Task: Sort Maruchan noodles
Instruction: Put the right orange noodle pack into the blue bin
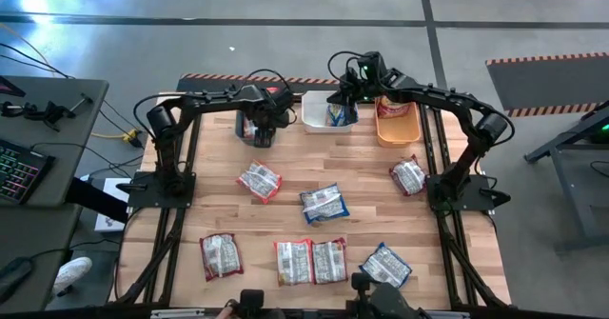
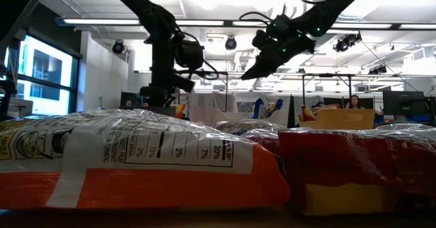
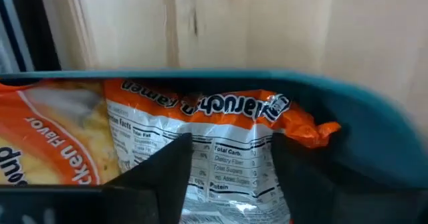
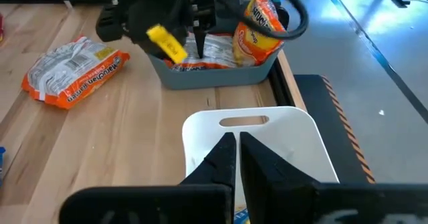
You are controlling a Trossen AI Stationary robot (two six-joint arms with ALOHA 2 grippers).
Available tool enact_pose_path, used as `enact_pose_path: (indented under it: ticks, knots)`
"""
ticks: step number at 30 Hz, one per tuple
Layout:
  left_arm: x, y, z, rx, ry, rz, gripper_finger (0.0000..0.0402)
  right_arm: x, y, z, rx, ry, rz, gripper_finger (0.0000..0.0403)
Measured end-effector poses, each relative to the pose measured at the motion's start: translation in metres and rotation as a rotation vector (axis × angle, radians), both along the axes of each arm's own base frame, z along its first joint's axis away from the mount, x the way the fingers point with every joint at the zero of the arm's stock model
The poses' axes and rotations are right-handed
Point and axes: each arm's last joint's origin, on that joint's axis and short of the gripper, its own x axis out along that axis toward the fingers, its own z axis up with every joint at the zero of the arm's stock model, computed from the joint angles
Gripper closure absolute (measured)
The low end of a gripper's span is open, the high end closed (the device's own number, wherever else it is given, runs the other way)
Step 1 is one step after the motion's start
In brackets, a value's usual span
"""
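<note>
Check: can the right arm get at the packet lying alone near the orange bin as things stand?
Probably yes. That packet lies flat in the open on the right arm's side with nothing on or against it; the right gripper hangs over the white bin.

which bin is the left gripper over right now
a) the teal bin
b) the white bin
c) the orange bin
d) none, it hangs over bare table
a: the left gripper is down at the teal bin, and its wrist view shows its fingers spread open over an orange packet inside the teal rim, while the right gripper is at the white bin.
</note>
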Motion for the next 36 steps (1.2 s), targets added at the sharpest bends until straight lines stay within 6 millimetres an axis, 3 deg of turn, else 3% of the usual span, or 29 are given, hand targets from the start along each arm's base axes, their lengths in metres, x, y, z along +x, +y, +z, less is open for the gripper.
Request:
enact_pose_path:
  ticks: [9, 19, 24, 27, 31, 36]
  knots:
    - [-0.006, -0.003, 0.01, 0.05, 0.065, -0.074, 0.039, 0.001, 0.0, 0.001, -0.008, -0.01, 0.002, 0.0401]
    - [-0.024, -0.001, 0.055, 0.067, -0.099, -0.062, 0.0401, 0.005, 0.001, 0.004, -0.043, -0.042, 0.015, 0.0401]
    - [-0.04, 0.002, 0.081, 0.016, -0.265, -0.02, 0.0401, 0.024, 0.016, 0.003, -0.088, -0.074, 0.088, 0.0389]
    - [-0.047, 0.005, 0.09, -0.003, -0.319, 0.007, 0.0401, 0.043, 0.031, -0.007, -0.113, -0.074, 0.159, 0.0355]
    - [-0.051, 0.005, 0.095, -0.024, -0.362, 0.011, 0.0401, 0.071, 0.047, -0.022, -0.149, -0.126, 0.227, 0.0281]
    - [-0.048, 0.002, 0.097, -0.046, -0.407, -0.014, 0.0401, 0.101, 0.05, -0.035, -0.181, -0.17, 0.253, 0.0194]
